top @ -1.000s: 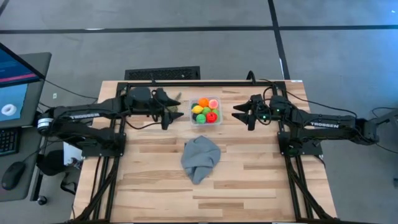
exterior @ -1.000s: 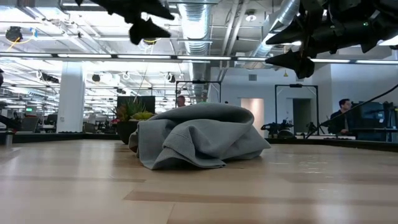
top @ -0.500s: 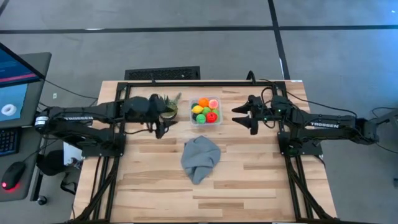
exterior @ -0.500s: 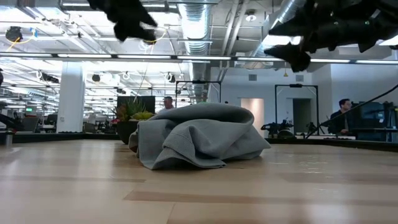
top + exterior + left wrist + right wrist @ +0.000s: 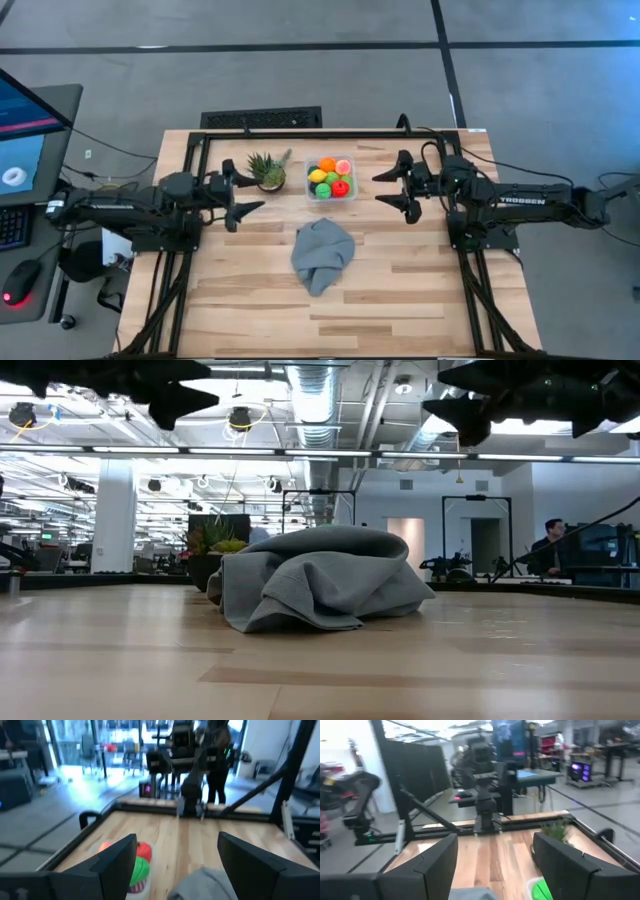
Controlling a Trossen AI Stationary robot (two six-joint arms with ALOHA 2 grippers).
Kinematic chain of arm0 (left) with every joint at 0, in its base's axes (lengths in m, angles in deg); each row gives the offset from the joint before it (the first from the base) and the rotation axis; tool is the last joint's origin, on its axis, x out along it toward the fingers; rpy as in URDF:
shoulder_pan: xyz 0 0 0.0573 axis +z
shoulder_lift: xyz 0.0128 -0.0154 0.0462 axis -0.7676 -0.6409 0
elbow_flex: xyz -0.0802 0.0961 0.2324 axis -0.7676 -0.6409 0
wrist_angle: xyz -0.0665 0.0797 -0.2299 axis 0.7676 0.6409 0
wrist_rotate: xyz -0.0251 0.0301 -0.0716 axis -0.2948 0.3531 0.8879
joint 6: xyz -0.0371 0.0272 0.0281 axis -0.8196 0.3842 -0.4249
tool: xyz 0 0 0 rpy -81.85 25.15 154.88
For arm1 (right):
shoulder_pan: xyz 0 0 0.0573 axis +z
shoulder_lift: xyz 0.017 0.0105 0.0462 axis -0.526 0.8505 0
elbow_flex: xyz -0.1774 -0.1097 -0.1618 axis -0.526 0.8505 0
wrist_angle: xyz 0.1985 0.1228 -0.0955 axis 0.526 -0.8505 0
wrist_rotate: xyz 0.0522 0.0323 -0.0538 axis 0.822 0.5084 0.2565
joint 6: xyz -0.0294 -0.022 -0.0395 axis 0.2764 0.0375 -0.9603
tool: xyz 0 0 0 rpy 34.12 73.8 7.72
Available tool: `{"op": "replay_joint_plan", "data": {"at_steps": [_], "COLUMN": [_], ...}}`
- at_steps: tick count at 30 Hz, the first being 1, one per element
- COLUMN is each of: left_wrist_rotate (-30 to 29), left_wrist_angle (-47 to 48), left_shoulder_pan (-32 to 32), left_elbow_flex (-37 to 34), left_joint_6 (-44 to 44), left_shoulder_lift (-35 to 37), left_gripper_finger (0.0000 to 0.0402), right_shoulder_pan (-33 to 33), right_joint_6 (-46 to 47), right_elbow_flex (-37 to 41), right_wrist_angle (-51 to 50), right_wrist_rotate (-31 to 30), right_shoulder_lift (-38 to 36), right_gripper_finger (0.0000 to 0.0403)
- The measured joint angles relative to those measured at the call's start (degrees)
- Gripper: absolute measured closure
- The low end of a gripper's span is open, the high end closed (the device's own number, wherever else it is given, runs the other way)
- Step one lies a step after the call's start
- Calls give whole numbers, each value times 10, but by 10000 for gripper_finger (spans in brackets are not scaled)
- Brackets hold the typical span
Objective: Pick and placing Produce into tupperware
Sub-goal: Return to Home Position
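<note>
The tupperware sits on the tabletop near its back edge, about midway between the left and right edges. All visible produce is inside it: orange, pink-red, yellow, green, red and one dark piece, packed together. No loose pieces show on the wood. A potted plant stands just beside the tupperware, toward the left edge. A grey cloth lies crumpled mid-tabletop, nearer the front than the container.

The left gripper is above the tabletop, left of the plant, jaws spread and holding nothing. The right gripper is right of the tupperware, jaws spread and also holding nothing.

In the low view the cloth blocks the tupperware completely. Only the plant's leaves and dark pot show behind it, both arms are dark shapes at the top, and a person is in the room beyond. The left wrist view shows red, green and orange produce plus a cloth edge. The right wrist view shows the plant and a green piece at the frame edge, which the low view hides.
</note>
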Motion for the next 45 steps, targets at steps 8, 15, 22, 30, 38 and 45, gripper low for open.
{"op": "replay_joint_plan", "data": {"at_steps": [8,15,22,30,38,45], "left_wrist_rotate": [7,13,-23,-73,-138,-208], "left_wrist_angle": [-128,-187,-211,-249,-219,-227], "left_shoulder_pan": [0,-4,-29,-89,-157,-202], "left_elbow_flex": [-116,-173,-206,-238,-238,-239], "left_joint_6": [15,0,2,38,49,76], "left_shoulder_lift": [79,128,167,210,243,254], "left_gripper_finger": [134,134,134,134,134,134], "right_shoulder_pan": [-32,-56,-52,-61,-157,-149], "right_joint_6": [28,130,143,138,218,192], "right_elbow_flex": [45,195,216,216,216,216], "right_wrist_angle": [110,424,447,453,422,314], "right_wrist_rotate": [54,55,71,117,249,123], "right_shoulder_lift": [0,0,-3,-6,-111,-273], "right_gripper_finger": [121,121,121,121,121,121]}}
